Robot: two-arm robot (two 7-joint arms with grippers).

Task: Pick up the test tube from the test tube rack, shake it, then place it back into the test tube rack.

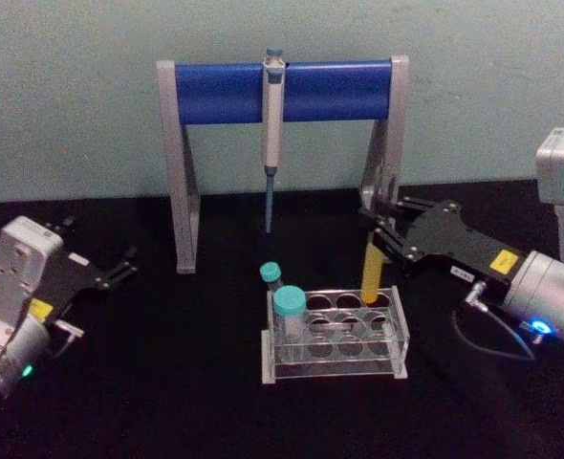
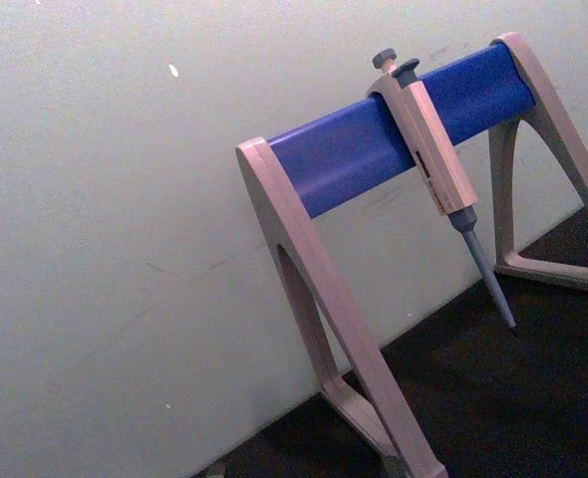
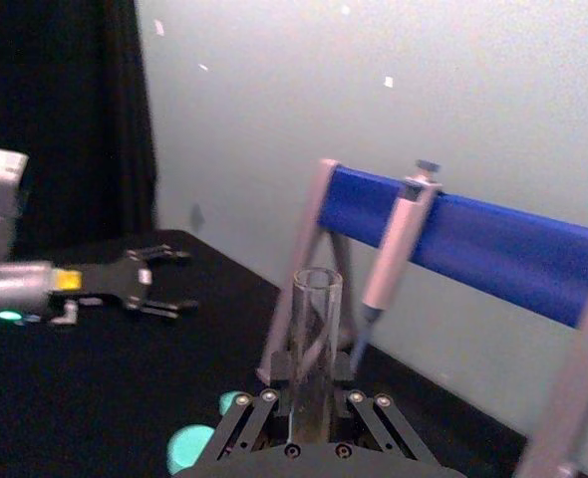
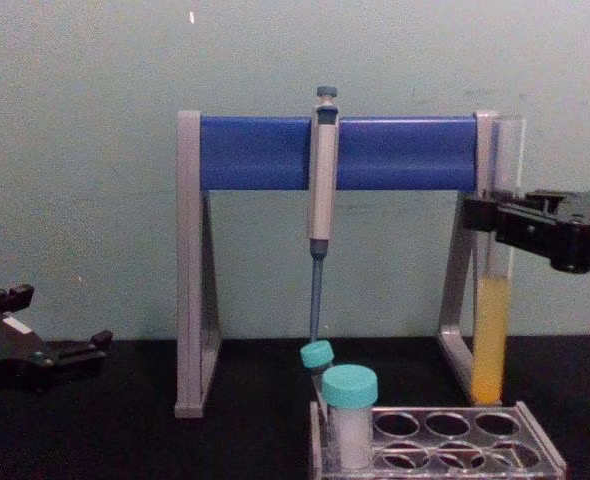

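Note:
The test tube (image 1: pixel 370 273) (image 4: pixel 492 330) is a tall clear tube with yellow-orange liquid in its lower part. It stands upright over the back row of the test tube rack (image 1: pixel 398 328) (image 4: pixel 547 462), its bottom level with the rack's top; whether it sits in a hole I cannot tell. My right gripper (image 1: pixel 373 229) (image 4: pixel 495 215) is shut on the tube's upper part, reaching in from the right. In the right wrist view the tube's open mouth (image 3: pixel 317 319) rises between the gripper (image 3: pixel 314 398) fingers. My left gripper (image 1: pixel 119 268) (image 4: pixel 75 350) (image 3: pixel 159 284) rests open at the far left.
A grey-and-blue pipette stand (image 1: pixel 282 91) (image 4: pixel 255 152) (image 2: pixel 354 159) stands behind the rack, with a grey pipette (image 1: pixel 273 124) (image 4: pixel 323 180) hanging from it. Two teal-capped vials (image 1: pixel 289 311) (image 1: pixel 271 274) stand at the rack's left end. The black tabletop stretches open at front left.

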